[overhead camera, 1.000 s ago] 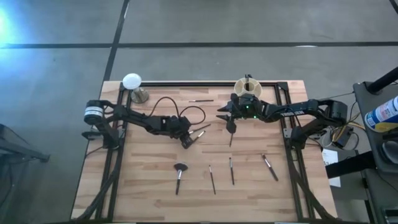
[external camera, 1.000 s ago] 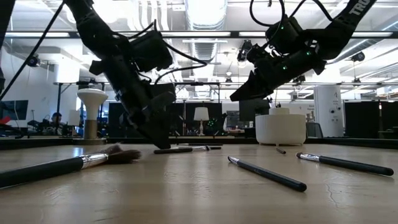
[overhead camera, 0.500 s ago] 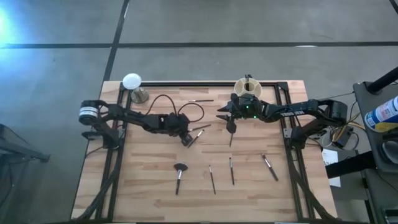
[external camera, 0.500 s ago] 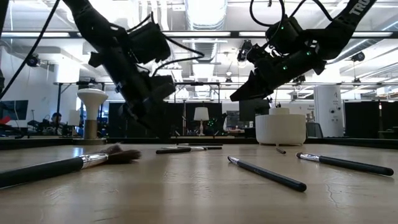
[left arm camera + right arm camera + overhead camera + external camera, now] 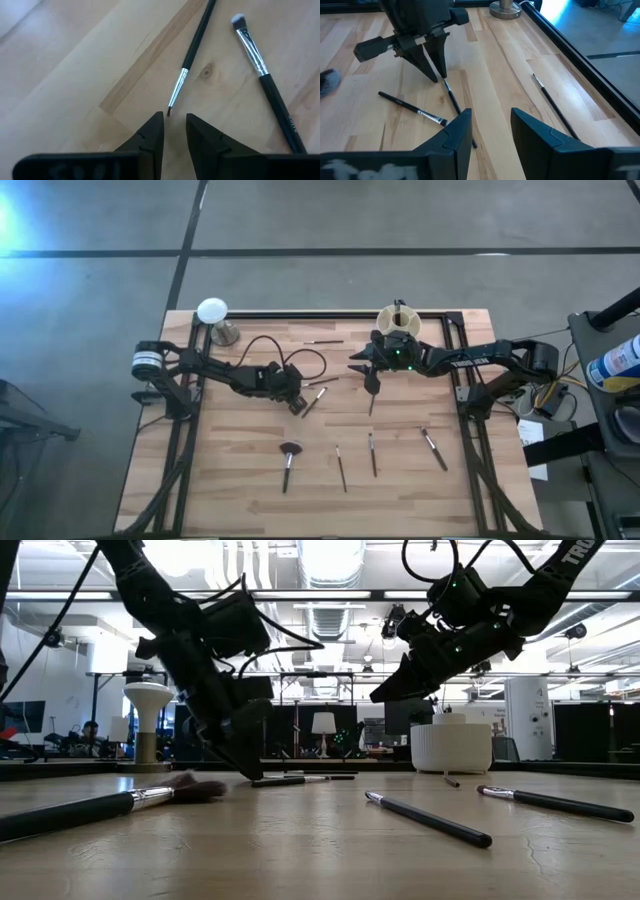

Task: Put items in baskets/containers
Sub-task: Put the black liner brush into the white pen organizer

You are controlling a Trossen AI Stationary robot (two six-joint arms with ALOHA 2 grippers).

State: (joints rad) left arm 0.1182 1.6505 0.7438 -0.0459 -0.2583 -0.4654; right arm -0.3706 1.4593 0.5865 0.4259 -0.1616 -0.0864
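Note:
A thin dark brush lies on the wooden table, its fine bristle tip just in front of my left gripper. The gripper is tipped down at the table's middle, narrowly open with nothing between the fingers. A second brush with a pale head lies beside the first. The cream-white cup stands at the far edge. My right gripper hovers open and empty in front of the cup, well above the table.
Several more brushes lie toward the near edge, among them a fluffy-headed one and slim ones. Another thin brush lies near the far rail. A white disc on a metal stand occupies the far left corner.
My left gripper has lifted a little, then come back down to the table at the thin brush's tip, tipping slightly as it went. The two brushes by it have shifted slightly; the others have stayed where they were.

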